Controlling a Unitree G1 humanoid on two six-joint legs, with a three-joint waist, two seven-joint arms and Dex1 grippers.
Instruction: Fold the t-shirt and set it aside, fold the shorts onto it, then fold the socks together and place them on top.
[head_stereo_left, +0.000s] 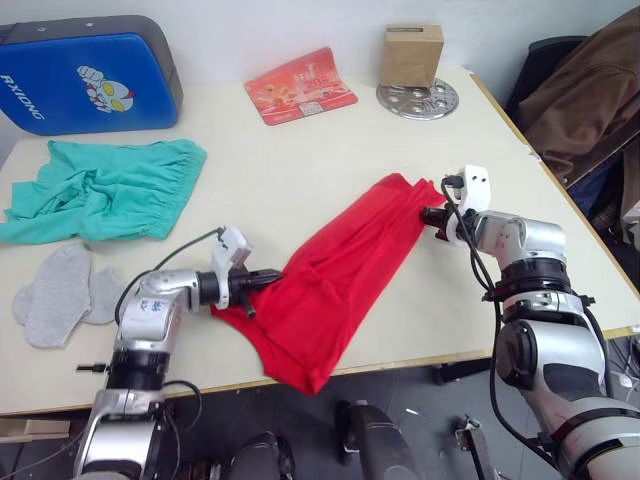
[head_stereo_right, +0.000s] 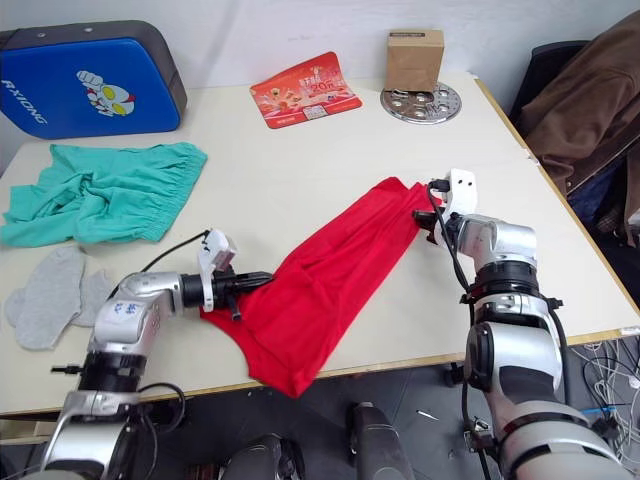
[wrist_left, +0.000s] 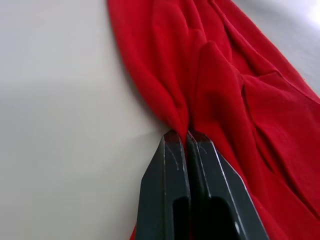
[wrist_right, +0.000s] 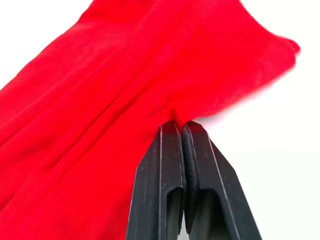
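I'm looking down on a pale cream table (head_stereo_left: 300, 160) that runs from a light wall at the far side to its near edge, with a dark floor below. Off its right side a brown coat (head_stereo_left: 590, 80) is draped over a dark chair.

On the table, the biggest thing at the back left is a blue padded case (head_stereo_left: 90, 75) with a cartoon figure on it. Across the middle lies the t-shirt (head_stereo_left: 335, 270), bunched into a long red band running from near left to far right, its near end drooping over the table's front edge. The shorts (head_stereo_left: 105, 190) sit crumpled at the left, well apart from the shirt, and the socks (head_stereo_left: 60, 295) lie flat just nearer than them. At the back I also see a red printed card (head_stereo_left: 300, 85), a round metal disc (head_stereo_left: 418, 98) with holes, and a small cardboard box (head_stereo_left: 412, 52) standing on it.

My left gripper (wrist_left: 187, 137) is clenched on a fold of the shirt's near-left edge; the cloth gathers right into the pinched tips. My right gripper (wrist_right: 181, 125) is likewise clamped on the shirt's far-right end, fingers pressed together with red fabric caught between them. The shirt spans between the two.
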